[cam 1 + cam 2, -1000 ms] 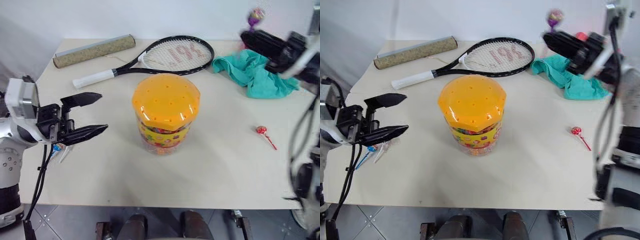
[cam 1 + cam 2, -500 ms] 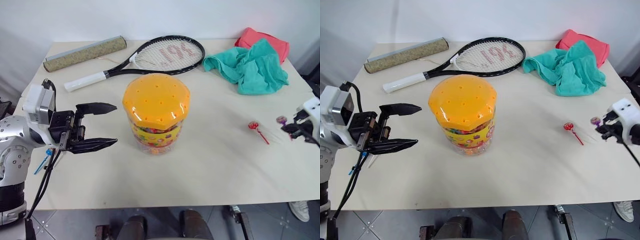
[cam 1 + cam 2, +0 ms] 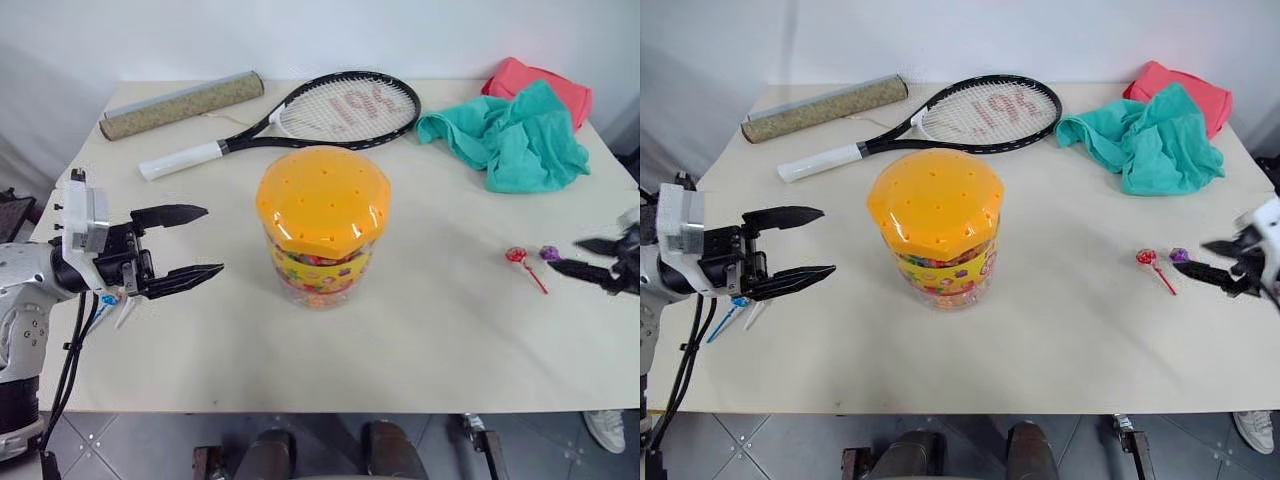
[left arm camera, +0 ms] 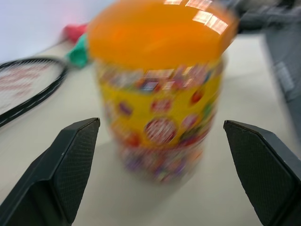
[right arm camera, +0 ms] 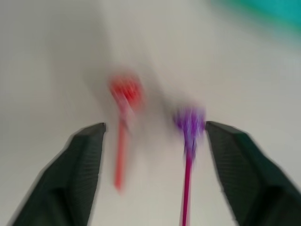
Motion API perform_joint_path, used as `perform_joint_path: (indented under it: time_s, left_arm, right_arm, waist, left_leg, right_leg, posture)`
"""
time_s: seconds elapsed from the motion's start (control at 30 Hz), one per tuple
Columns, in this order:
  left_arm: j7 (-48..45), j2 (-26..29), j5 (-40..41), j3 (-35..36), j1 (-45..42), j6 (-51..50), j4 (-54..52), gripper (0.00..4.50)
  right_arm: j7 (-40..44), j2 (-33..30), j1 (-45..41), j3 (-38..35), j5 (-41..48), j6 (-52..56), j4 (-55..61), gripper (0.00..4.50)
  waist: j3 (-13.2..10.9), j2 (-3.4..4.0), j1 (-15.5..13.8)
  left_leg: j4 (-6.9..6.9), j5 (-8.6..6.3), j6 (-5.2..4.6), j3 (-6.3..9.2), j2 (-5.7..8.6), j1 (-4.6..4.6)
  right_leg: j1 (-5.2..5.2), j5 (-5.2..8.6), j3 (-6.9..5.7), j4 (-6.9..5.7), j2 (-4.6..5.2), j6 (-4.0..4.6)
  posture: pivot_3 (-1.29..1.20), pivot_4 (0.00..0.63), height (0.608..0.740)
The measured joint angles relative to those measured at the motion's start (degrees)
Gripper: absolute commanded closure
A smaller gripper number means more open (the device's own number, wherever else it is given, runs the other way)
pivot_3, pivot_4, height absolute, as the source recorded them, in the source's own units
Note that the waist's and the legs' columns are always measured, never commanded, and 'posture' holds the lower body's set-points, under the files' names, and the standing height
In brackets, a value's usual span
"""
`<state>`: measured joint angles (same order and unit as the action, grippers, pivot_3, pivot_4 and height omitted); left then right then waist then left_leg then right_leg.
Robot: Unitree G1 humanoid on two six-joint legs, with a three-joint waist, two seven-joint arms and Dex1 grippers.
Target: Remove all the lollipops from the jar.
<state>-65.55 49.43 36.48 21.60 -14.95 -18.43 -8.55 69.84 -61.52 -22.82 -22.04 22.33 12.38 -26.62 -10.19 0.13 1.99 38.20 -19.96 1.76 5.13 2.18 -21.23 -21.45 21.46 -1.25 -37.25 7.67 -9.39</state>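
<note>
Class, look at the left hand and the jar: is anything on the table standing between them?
Nothing visible does. The left hand is open and faces the jar, with bare table between them. In the left wrist view the jar sits straight ahead between the fingers. The racket lies further back.

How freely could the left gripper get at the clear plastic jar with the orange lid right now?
Probably freely: the left gripper is open, pointing at the clear plastic jar with the orange lid, and bare table lies between them.
</note>
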Motion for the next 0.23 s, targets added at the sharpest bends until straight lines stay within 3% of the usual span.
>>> perform_joint_path:
  time_s: [0.1,0.23]
  left_arm:
    - [-0.3,0.0,-1.9,0.4,2.3,2.5,2.1,0.0]
    - [-0.1,-0.1,-3.0,1.5,4.7,4.8,3.5,0.0]
  right_arm:
    - [2.2,4.8,2.4,-6.8,10.0,0.7,13.0,0.02]
    - [4.4,11.3,11.2,-5.0,14.2,-1.2,30.1,0.02]
  waist:
    - [0.0,0.0,0.1]
    - [0.0,-0.06,-0.4]
  left_leg:
    - [-0.01,0.0,0.01,-0.01,-0.11,0.01]
    - [0.0,-0.01,0.02,0.12,-0.06,-0.01]
  right_leg:
    - [0.04,0.0,-0.02,0.11,-0.08,-0.01]
    - [0.08,-0.01,-0.06,0.09,-0.03,-0.02]
  posture:
    - [0.0,0.15,0.74]
    - [0.0,0.15,0.74]
